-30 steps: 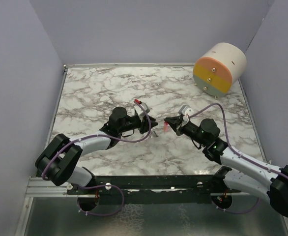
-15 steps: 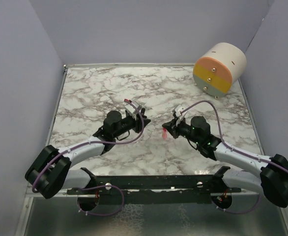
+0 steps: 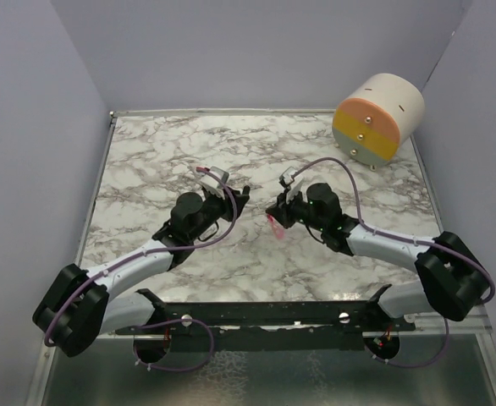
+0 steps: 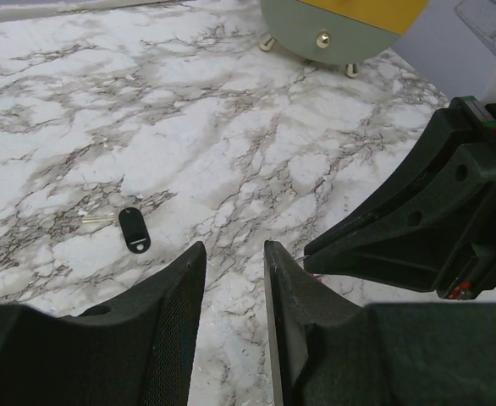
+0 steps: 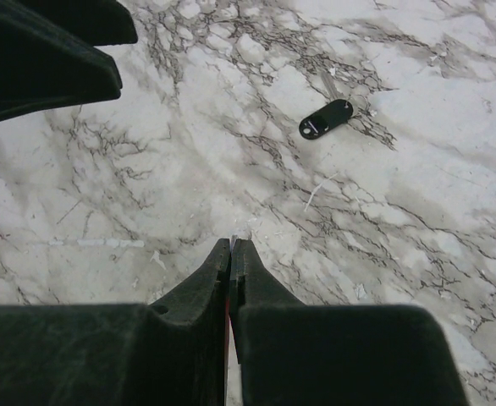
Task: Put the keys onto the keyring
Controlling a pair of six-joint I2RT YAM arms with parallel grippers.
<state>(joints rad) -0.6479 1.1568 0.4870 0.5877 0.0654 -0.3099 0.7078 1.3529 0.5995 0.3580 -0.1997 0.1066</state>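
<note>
The left gripper [image 3: 241,196] has drawn back toward 10 o'clock, its jaws parting wider; the right gripper [image 3: 272,210] has carried the keyring [image 3: 275,225] toward 9 o'clock.

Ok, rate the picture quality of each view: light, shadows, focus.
Top external: even, soft light, barely any shadows, no glare on the marble table. Left wrist: the key is sharp; the left gripper looms dark. Right wrist: likewise, the right gripper, shut on the keyring, nearly black.
</note>
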